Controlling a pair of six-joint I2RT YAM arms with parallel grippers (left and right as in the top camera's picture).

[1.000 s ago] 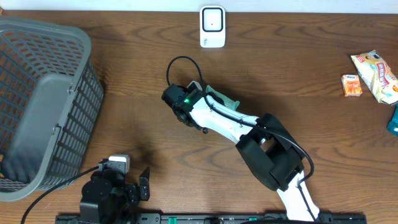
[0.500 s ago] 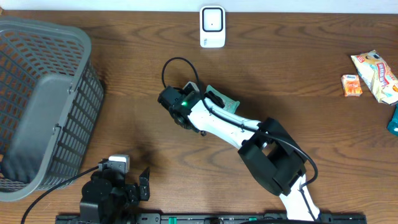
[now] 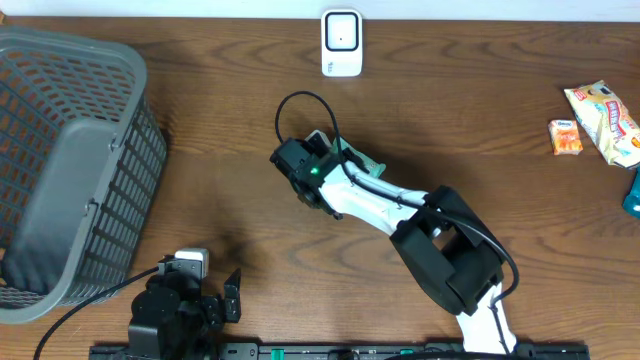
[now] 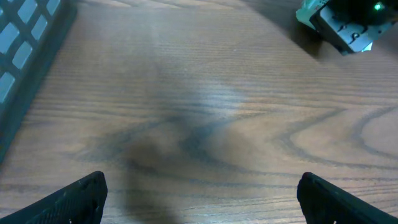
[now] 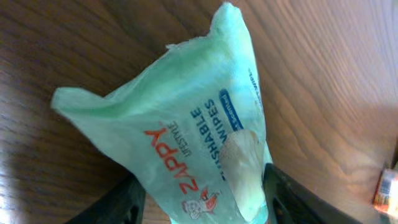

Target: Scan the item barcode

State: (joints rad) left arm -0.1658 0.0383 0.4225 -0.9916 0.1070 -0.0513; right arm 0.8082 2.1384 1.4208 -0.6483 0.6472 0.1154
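Note:
The item is a mint-green wipes packet point(image 5: 186, 124) with red and blue print. It fills the right wrist view, and my right gripper point(image 5: 205, 200) is closing on its lower end, a black finger at each side. Overhead, the packet point(image 3: 362, 160) peeks out from under the right gripper point(image 3: 335, 158) at the table's middle. No barcode shows on the face in view. The white scanner point(image 3: 341, 42) stands at the far edge. My left gripper point(image 4: 202, 199) hovers open over bare wood near the front left point(image 3: 232, 295), holding nothing.
A grey plastic basket point(image 3: 70, 150) takes up the left side. At the right edge lie a snack bag point(image 3: 605, 120), a small orange packet point(image 3: 566, 137) and a teal item point(image 3: 633, 195). The right arm's cable loops above its wrist.
The right wrist swung a little left, then back right, with the packet between its fingers. The left arm has stayed still.

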